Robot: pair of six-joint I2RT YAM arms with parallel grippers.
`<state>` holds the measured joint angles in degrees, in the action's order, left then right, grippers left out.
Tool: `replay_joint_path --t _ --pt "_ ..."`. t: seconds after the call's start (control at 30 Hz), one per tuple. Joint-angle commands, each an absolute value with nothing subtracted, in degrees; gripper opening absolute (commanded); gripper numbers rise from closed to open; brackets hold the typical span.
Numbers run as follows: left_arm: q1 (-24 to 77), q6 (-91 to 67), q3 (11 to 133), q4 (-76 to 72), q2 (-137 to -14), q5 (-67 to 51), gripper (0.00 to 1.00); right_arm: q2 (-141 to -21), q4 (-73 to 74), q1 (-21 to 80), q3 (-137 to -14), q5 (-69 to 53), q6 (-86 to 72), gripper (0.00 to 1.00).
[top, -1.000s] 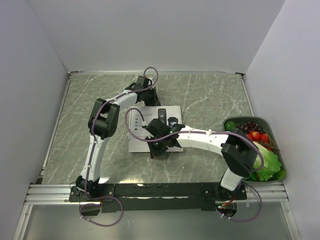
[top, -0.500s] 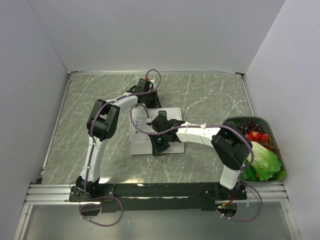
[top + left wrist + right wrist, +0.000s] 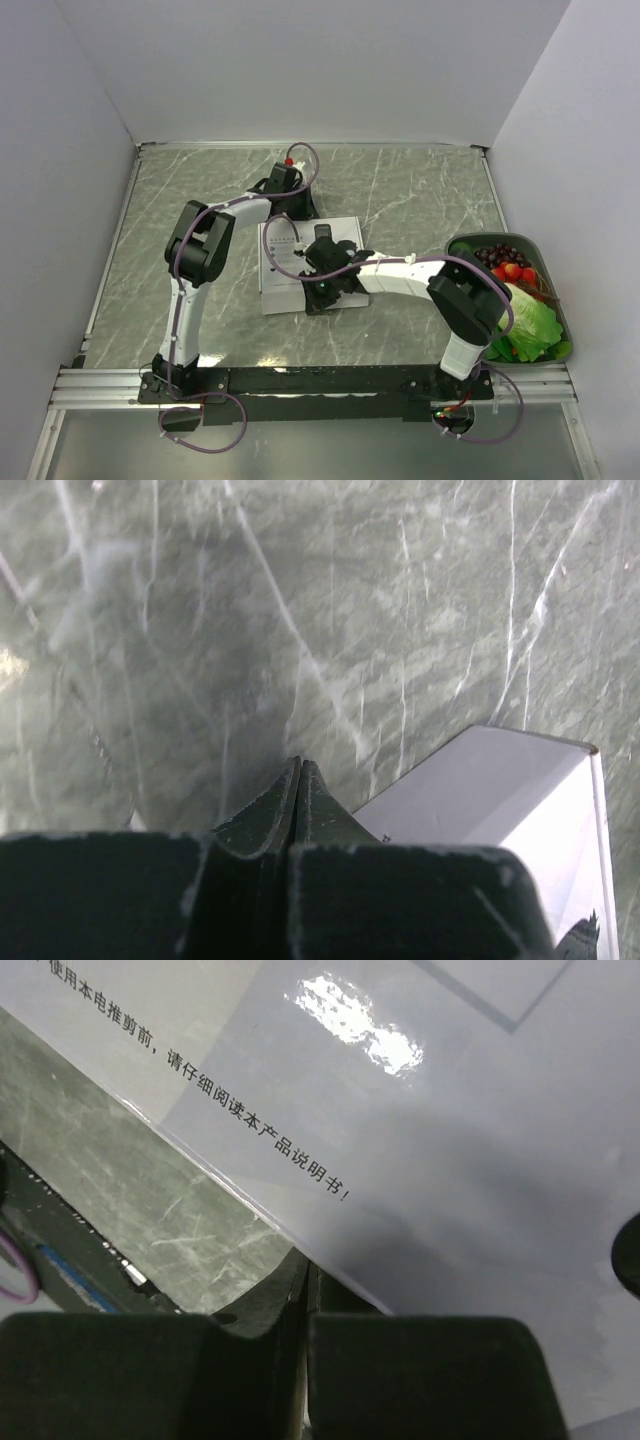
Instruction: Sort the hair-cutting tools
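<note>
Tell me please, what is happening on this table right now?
Two robot arms reach around a flat white cardboard box with printed text, lying on the grey marble table. The right arm's fingers are shut and empty, right at the box's edge. The left arm's fingers, also shut and empty, are over bare table beside a box corner.

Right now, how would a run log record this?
left claw shut, over table beside white box | right claw shut, at white box's edge
</note>
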<state>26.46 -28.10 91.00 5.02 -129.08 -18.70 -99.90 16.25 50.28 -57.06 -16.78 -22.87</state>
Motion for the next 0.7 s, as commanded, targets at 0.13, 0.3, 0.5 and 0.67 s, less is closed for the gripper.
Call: replay_joint_path --t 0.13,0.3,0.5,0.67 --pt "30.5 -27.1 79.2 18.5 -124.7 -26.2 0.01 -96.6 3.8 52.5 -46.9 9.5 -23.2 0.0" --pt "31.2 -26.5 76.0 18.5 -122.9 -26.6 0.01 -96.3 1.6 56.2 -44.6 17.0 -25.2 0.0" --pt "32.7 -26.6 74.0 17.8 -121.4 -27.6 0.01 -96.5 1.1 58.7 -44.2 22.8 -25.4 0.0" --pt "34.7 -26.0 73.6 18.9 -121.0 -27.1 0.01 -98.2 0.5 58.8 -45.2 26.6 -25.4 0.0"
